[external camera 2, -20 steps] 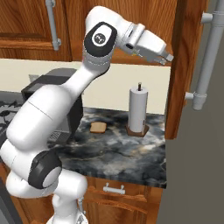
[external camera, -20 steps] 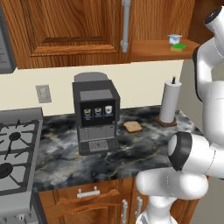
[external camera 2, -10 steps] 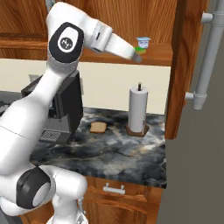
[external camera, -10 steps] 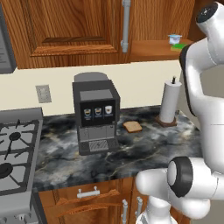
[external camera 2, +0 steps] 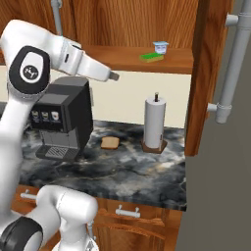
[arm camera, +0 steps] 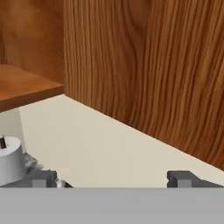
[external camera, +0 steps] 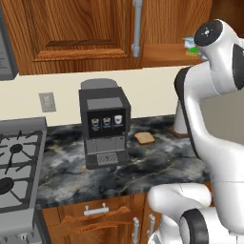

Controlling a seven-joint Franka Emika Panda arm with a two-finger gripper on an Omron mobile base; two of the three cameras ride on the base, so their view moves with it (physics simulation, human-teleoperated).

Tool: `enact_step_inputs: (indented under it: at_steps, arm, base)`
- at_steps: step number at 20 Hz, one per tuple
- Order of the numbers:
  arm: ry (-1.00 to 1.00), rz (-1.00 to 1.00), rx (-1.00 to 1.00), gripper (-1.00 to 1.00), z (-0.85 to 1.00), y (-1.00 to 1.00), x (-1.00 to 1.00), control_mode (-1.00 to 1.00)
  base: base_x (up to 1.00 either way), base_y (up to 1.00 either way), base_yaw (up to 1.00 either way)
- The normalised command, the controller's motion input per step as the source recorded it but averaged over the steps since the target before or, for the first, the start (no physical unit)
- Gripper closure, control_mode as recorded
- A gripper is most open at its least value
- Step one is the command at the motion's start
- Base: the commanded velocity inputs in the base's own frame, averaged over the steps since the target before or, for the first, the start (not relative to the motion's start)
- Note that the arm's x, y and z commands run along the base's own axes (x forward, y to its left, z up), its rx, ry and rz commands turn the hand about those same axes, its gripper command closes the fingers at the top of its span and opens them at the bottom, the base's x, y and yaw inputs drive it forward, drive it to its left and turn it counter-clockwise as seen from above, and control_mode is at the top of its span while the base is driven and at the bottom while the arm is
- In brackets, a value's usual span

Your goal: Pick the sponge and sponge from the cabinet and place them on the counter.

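Evidently mid-reach, the gripper (external camera 2: 113, 76) — jaws wide and empty — hangs below and left of the cabinet shelf (external camera 2: 122, 55), where a green sponge (external camera 2: 151, 58) waits beside the cup (external camera 2: 160, 47).

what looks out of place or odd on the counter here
A bare slice of bread lies straight on the dark stone counter, with no plate under it, between the coffee machine and the paper towel roll. Nothing looks spilled, tipped or damaged.

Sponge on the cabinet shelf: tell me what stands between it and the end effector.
Nothing visible does. The sponge lies at the shelf's front edge beside a small cup, door open, and the open end effector hangs lower in free air.
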Motion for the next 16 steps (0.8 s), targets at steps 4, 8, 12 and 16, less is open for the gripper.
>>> enact_step_inputs:
  at_steps: [4, 8, 12, 16]
  arm:
    - [0.00, 0.27, 0.02, -1.00, -0.23, 0.69, -0.15, -1.00]
    - [-0.01, 0.29, 0.09, -1.00, -0.07, 0.43, -0.08, -1.00]
    - [-0.04, 0.30, 0.12, -1.00, 0.00, 0.30, -0.06, -1.00]
    - [-0.02, 0.32, 0.14, -1.00, 0.00, 0.27, 0.00, -1.00]
  base:
    - [0.00, 0.00, 0.00]
    - [0.00, 0.00, 0.00]
    - [0.00, 0.00, 0.00]
    - [0.00, 0.00, 0.00]
